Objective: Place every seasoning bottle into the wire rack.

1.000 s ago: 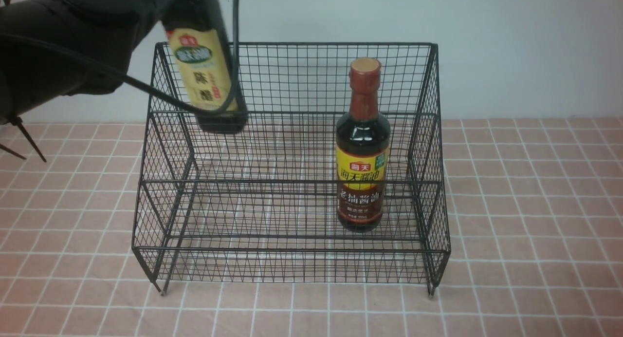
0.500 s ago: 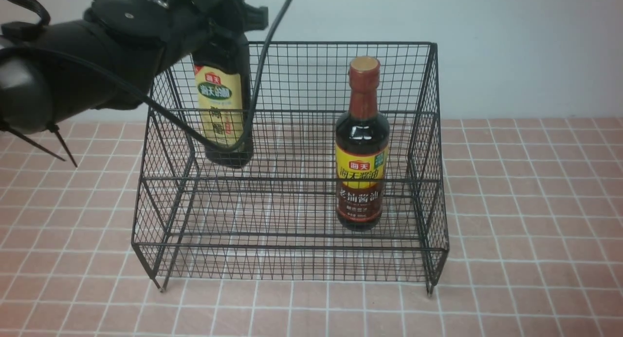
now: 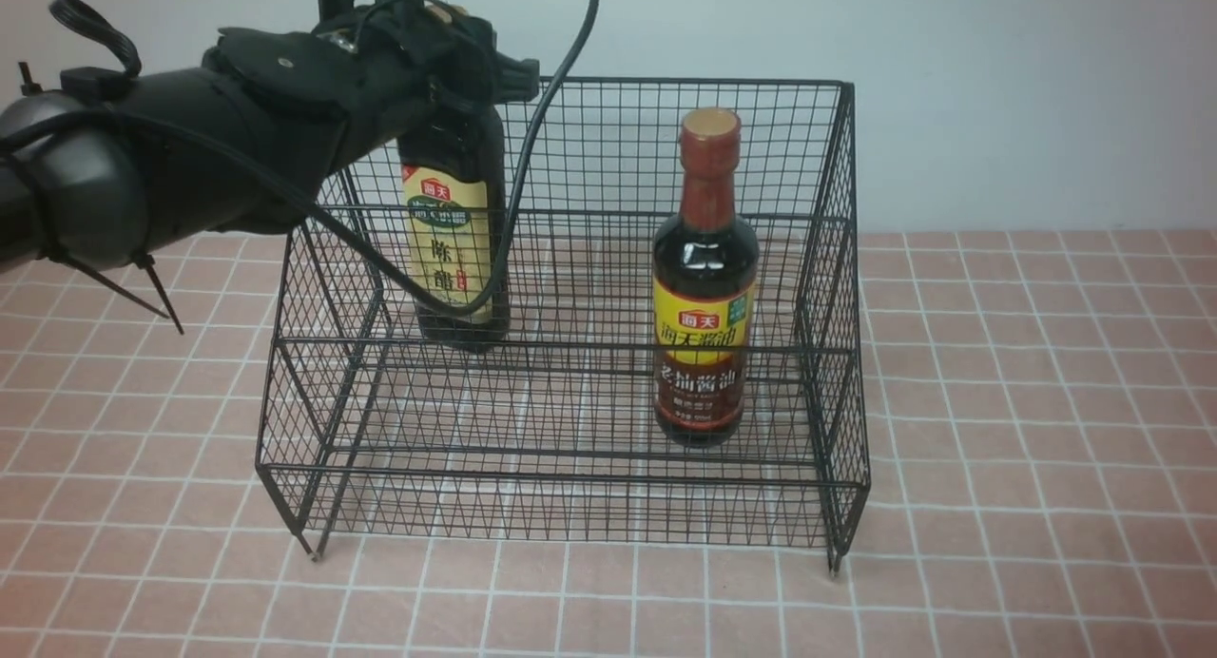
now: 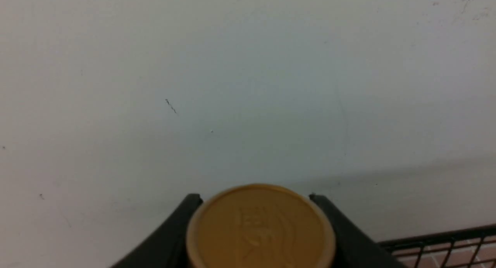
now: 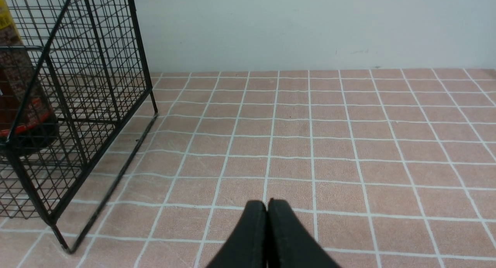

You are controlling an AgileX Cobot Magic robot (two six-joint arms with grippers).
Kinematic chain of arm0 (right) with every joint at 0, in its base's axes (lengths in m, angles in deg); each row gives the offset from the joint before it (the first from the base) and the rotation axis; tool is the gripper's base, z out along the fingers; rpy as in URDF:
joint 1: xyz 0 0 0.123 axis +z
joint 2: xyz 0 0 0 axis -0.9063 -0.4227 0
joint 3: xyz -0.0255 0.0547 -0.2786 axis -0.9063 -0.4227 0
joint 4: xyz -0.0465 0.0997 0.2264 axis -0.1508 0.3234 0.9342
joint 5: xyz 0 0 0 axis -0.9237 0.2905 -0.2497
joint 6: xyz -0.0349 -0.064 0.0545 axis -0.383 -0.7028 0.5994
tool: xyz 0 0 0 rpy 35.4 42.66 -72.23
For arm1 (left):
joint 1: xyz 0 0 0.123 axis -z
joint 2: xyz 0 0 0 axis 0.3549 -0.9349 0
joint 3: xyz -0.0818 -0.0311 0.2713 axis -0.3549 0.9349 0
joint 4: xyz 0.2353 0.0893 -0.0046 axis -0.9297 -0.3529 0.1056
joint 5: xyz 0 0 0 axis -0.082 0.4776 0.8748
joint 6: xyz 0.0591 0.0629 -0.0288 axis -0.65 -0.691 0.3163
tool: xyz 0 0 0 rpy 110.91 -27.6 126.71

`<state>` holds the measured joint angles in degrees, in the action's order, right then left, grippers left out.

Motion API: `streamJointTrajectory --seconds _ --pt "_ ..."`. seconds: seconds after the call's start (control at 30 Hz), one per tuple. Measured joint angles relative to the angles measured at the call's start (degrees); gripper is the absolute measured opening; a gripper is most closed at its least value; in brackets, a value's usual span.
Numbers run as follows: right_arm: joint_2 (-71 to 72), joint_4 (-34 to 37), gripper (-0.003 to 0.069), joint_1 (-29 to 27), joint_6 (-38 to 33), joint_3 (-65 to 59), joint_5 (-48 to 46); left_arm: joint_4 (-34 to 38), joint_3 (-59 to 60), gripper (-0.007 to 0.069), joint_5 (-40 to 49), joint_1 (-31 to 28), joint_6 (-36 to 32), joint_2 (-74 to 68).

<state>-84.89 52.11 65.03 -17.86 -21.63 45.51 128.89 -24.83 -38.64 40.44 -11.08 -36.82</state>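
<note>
Two bottles in rack [image 3: 570, 506]: left gripper [image 3: 447, 45] clamps gold-capped bottle [image 3: 454, 249], right gripper [image 5: 267, 213] closed empty

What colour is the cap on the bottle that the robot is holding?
Gold, a yellowish tan. The gold cap shows best in the left wrist view, between the black jaws.

A round gold cap [image 4: 260, 227] fills the lower middle, gripped between the two black jaws of the left gripper [image 4: 255, 221], one on each side. A corner of the wire rack [image 4: 438, 244] shows beside it, against a plain pale wall [image 4: 248, 86].
</note>
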Motion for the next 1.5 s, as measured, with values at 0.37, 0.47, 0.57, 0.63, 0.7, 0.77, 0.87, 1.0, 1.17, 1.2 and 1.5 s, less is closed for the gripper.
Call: streamJointTrajectory --seconds 0.37,0.47,0.57,0.63,0.7,0.77,0.87,1.0,1.17,1.2,1.5 --pt "0.0 0.0 -0.0014 0.0 1.12 0.0 0.0 12.57 -0.66 0.0379 -2.17 0.0 -10.43 0.92" --pt "0.0 0.0 -0.0014 0.0 1.25 0.0 0.0 20.3 -0.79 0.0425 -2.68 0.0 -17.59 2.09" --pt "0.0 0.0 -0.0014 0.0 1.3 0.0 0.0 26.25 -0.79 0.0436 -3.56 0.0 -24.41 3.51" --pt "0.0 0.0 -0.0014 0.0 1.3 0.0 0.0 30.39 -0.79 0.0438 -4.01 0.0 -30.82 5.57" --pt "0.0 0.0 -0.0014 0.0 1.3 0.0 0.0 31.71 -0.79 0.0437 -4.47 0.0 -34.96 7.55" --pt "0.0 0.0 -0.0014 0.0 1.3 0.0 0.0 32.46 -0.79 0.0437 -4.75 0.0 -41.16 10.8" --pt "0.0 0.0 -0.0014 0.0 1.3 0.0 0.0 32.73 -0.79 0.0406 -4.87 0.18 -44.85 14.63" --pt "0.0 0.0 -0.0014 0.0 1.3 0.0 0.0 32.9 -0.79 0.0261 -5.36 1.72 -49.04 22.14" --pt "0.0 0.0 -0.0014 0.0 1.36 0.0 0.0 32.9 -0.9 0.0015 -7.42 5.89 -53.22 33.42" --pt "0.0 0.0 -0.0014 0.0 1.36 0.0 0.0 32.9 -0.9 0.0002 -8.56 6.95 -53.61 35.26" --pt "0.0 0.0 -0.0014 0.0 1.36 0.0 0.0 33.52 -0.9 -0.0007 -18.75 12.72 -53.61 42.51"
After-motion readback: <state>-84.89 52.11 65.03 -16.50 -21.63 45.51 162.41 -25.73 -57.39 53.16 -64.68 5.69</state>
